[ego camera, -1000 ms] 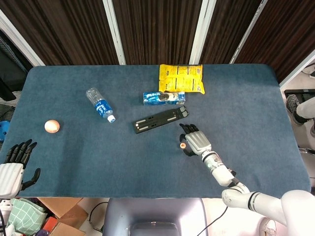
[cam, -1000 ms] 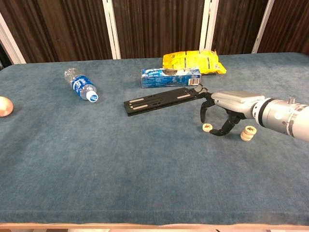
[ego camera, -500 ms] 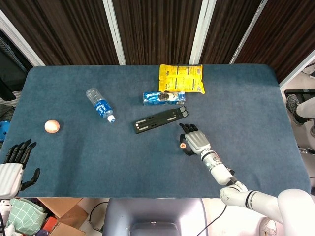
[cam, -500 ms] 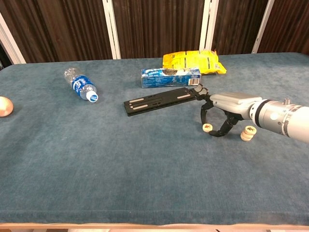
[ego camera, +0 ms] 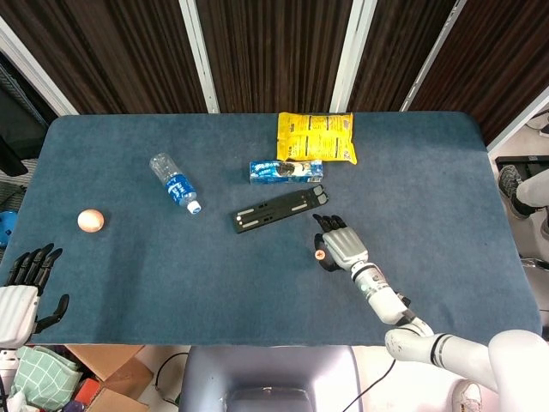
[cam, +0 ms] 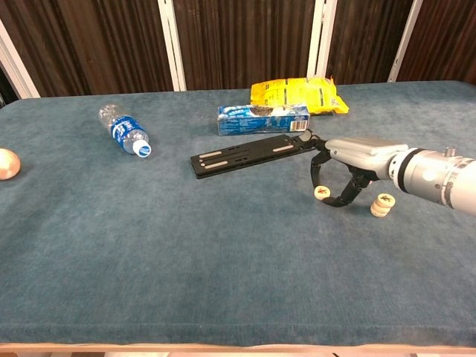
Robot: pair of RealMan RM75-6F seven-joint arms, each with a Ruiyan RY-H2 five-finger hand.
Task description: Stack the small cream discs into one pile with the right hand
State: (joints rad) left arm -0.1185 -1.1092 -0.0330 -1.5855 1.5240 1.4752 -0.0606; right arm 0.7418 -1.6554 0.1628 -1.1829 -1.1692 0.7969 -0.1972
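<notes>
Cream disc (cam: 322, 193) at 9 o'clock of right hand (cam: 349, 165), seemingly pinched between curled fingertips (cam: 316, 178), small pile (cam: 382, 204) at its 4 o'clock, left hand (ego camera: 19, 292) open, idle.

You are working over a tabletop (cam: 149, 245) that is showing a matt, napped blue cloth, and your right hand (cam: 343, 175) is showing a smooth silver shell with dull black fingers (cam: 315, 169). The cream discs (cam: 383, 204) are looking matt and smooth, the yellow bag (ego camera: 316, 137) is catching the light like glossy plastic film, and the bottle (cam: 124, 130) is looking like clear plastic. The black plate (cam: 249, 155) is looking flat and matt.
</notes>
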